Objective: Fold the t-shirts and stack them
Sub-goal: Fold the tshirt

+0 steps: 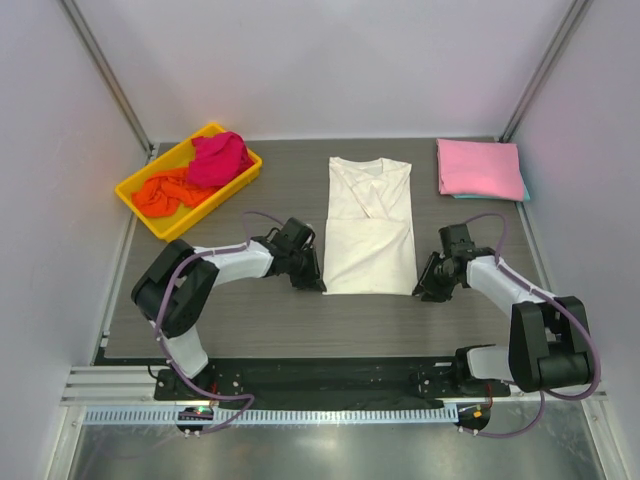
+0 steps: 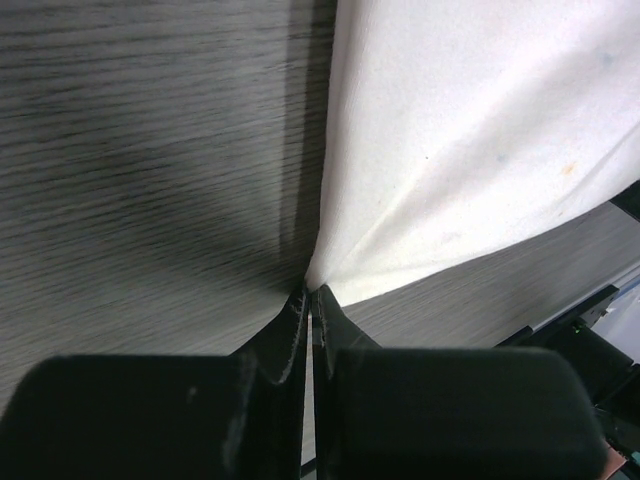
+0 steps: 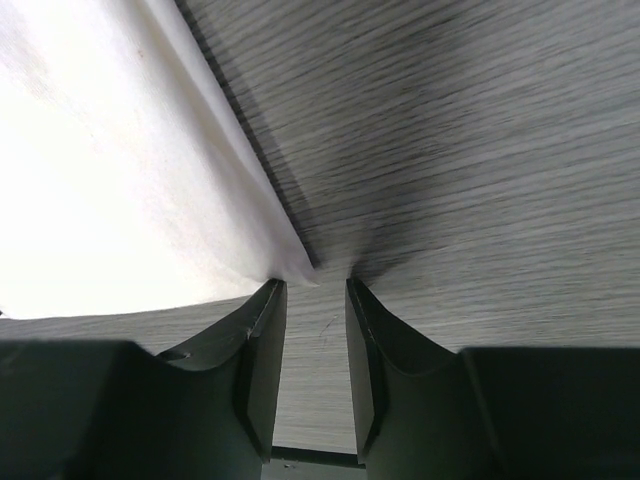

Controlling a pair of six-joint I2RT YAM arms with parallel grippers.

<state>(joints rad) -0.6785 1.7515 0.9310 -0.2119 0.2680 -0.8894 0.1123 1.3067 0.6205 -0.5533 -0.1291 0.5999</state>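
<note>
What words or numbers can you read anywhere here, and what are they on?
None: no words, numbers, labels or logos can be read in any view.
The cream-white t-shirt, the pink t-shirt and the yellow tray are all plain.

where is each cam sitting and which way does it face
Top external: above and behind the arm bases, looking down on the table, both arms, the cream t-shirt.
Left wrist: on the left arm, looking past the left end effector, shut on the shirt's near-left corner.
Right wrist: on the right arm, looking past the open right end effector at the near-right corner.
Both wrist views share the shirt and tabletop.
</note>
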